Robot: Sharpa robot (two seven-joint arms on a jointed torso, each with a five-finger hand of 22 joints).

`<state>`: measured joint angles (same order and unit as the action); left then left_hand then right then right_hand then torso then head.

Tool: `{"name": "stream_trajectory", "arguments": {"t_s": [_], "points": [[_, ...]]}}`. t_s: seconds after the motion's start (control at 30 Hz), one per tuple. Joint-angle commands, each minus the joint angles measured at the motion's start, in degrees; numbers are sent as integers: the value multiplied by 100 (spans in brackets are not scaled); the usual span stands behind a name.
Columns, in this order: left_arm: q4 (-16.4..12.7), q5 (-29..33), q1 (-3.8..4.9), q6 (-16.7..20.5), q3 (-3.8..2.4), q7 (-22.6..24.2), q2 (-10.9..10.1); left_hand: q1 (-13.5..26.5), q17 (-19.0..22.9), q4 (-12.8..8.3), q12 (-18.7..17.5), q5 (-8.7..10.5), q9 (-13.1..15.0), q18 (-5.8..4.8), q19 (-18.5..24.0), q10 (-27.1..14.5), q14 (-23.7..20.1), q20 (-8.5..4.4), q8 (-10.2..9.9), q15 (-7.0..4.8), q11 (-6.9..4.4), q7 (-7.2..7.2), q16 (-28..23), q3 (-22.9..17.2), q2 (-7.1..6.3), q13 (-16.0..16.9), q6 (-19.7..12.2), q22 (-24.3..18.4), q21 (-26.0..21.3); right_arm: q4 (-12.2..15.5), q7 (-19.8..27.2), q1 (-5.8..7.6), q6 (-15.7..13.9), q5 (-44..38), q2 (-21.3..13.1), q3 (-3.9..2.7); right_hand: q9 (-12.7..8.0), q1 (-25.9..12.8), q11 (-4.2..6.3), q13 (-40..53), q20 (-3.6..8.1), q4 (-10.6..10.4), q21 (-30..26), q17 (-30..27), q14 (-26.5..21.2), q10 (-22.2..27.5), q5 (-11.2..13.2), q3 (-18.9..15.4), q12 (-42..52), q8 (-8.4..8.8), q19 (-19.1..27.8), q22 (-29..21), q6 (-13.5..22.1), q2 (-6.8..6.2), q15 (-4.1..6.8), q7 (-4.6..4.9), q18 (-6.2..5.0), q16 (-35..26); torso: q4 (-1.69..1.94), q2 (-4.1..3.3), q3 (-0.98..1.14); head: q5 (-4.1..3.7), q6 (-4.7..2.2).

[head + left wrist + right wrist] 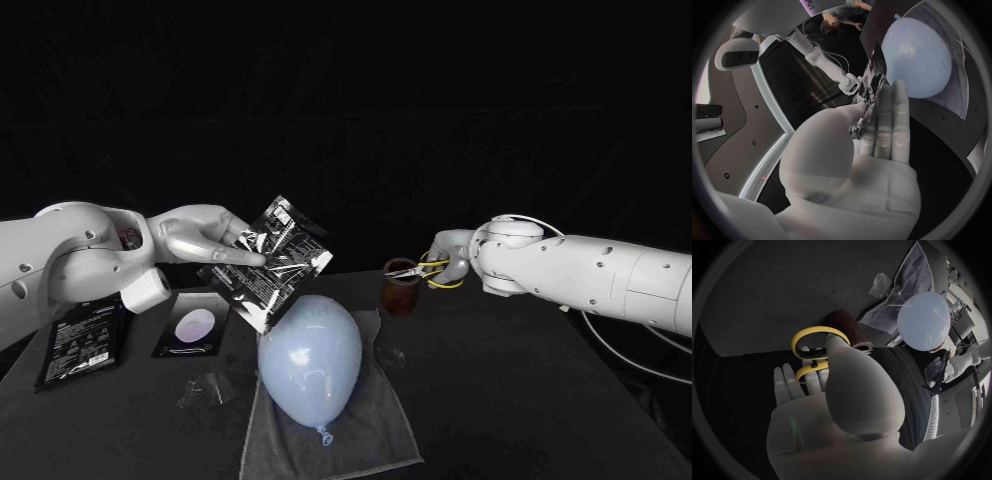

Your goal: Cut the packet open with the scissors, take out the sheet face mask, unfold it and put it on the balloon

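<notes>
Lower centre of frame: balloon [310, 355] lies on a grey cloth [368, 440] on the counter [505, 400], knot toward the bottom edge. Just above it, left of centre, the packet [281, 262] is off the counter and tilted, its lower corner close over the balloon's top. Left robot hand [202, 238] pinches it by the left side, thumb on one face and fingers flat on the other. Spare packets [80, 345] lie flat at lower left. Farther back, right of centre, right robot hand [454, 258] has thumb over and fingers under the yellow handles of the scissors [430, 270]. The blades look to be clear of a brown holder [398, 298], across and above its mouth. Step judged: fetching the scissors, cut not yet begun. To do it well, keep them clear of the holder so it does not tip, and seat the loops before travelling. Bring the blades to the packet's free upper edge, away from the left fingers. Take a narrow strip so the mask inside is spared. Keep the points turned from the balloon.
</notes>
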<state>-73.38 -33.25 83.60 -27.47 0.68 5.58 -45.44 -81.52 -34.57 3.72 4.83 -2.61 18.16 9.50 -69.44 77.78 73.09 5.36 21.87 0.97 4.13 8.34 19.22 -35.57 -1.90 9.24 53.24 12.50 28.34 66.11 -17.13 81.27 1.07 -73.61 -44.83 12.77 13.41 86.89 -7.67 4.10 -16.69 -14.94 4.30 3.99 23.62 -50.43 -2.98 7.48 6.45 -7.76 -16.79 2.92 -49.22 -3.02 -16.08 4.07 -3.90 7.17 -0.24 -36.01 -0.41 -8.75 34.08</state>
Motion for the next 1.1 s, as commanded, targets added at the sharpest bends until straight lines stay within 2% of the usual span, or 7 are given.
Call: {"name": "stream_trajectory", "arguments": {"t_s": [0.03, 0.33, 0.57, 0.77, 0.93, 1.03, 1.1], "points": [[-1, 53, 5, -69, -5, 34, 6, -10, -5, 0, -23, -17, 1115, 72, 40, 40, 14, -9, 11, -42, -10, -2, 3, -27, 31, 9, 50, 5, 18, 21, 49, 35, -180, 3, -14, -8, 8, 27, 8, -21, -2, -13, 16, 14, 105, -153, 20, 89, 5, -44, -43, 4, -123, 14, 15, 59, -55, 36, 2, -3, 1, -12, 10], [6, 54, 5, -78, -5, 30, 10, -10, -11, 0, -24, -17, 1118, 72, 44, 40, 14, -9, 7, -42, -10, -2, 2, -29, 31, 11, 51, 9, 23, 81, -23, 118, -70, -40, -58, -11, -39, 77, 4, -50, -3, -14, 37, 18, 163, -356, 22, 395, -101, -20, -117, 3, -195, 52, 32, 41, -76, 52, 1, 0, 1, -16, 1], [8, 55, 5, -90, -5, 29, 14, -10, -11, 0, -24, -17, 1118, 72, 44, 40, 14, -9, 7, -42, -10, -2, 2, -29, 31, 11, 51, 9, 23, 92, -158, 155, 179, -79, -52, -14, -117, -53, -65, -57, -4, -28, 13, -43, -142, -173, 25, 466, -297, 111, -69, -20, -25, -216, -6, -56, -45, -76, 5, -3, 0, -15, 4], [7, 55, 5, -95, -5, 26, 12, -10, -11, 0, -24, -17, 1118, 72, 44, 40, 14, -9, 7, -42, -10, -2, 2, -29, 31, 11, 51, 9, 23, 88, -245, 165, 277, -93, -45, -14, -161, -151, -127, -72, -3, -68, 6, -80, -342, 406, 25, 542, -321, 187, -65, -30, 81, -384, -28, -21, -23, -159, 1, -3, 0, -14, 7], [6, 55, 5, -99, -5, 25, 13, -10, -11, 0, -24, -17, 1118, 72, 44, 40, 14, -9, 7, -42, -10, -2, 2, -29, 31, 11, 51, 9, 23, 123, -290, 168, 333, -192, -29, -14, -181, -191, -41, -83, -3, -100, -4, -95, -425, 726, 24, 612, -329, 218, -40, -39, 123, -456, -37, -41, -15, -193, 3, -1, 2, -14, 7], [6, 55, 5, -102, -5, 25, 14, -10, -11, 0, -24, -17, 1118, 72, 44, 40, 14, -9, 7, -42, -10, -2, 2, -29, 31, 11, 51, 9, 23, 143, -348, 169, 397, -351, -3, -14, -277, -321, 164, -112, -5, -166, -34, -138, -673, 1433, 24, 674, -357, 340, 36, -56, 504, -546, -53, -229, 0, -290, 4, 0, 2, -18, 0], [5, 55, 5, -102, -5, 25, 14, -10, -11, 0, -24, -17, 1118, 72, 44, 40, 14, -9, 7, -42, -10, -2, 2, -29, 31, 11, 51, 9, 23, 143, -359, 169, 396, -375, 14, -14, -286, -338, 143, -112, -6, -169, -38, -140, -687, 1470, 24, 682, -357, 349, 45, -58, 536, -549, -55, -252, 1, -297, 3, 1, 0, -18, 0]]}}
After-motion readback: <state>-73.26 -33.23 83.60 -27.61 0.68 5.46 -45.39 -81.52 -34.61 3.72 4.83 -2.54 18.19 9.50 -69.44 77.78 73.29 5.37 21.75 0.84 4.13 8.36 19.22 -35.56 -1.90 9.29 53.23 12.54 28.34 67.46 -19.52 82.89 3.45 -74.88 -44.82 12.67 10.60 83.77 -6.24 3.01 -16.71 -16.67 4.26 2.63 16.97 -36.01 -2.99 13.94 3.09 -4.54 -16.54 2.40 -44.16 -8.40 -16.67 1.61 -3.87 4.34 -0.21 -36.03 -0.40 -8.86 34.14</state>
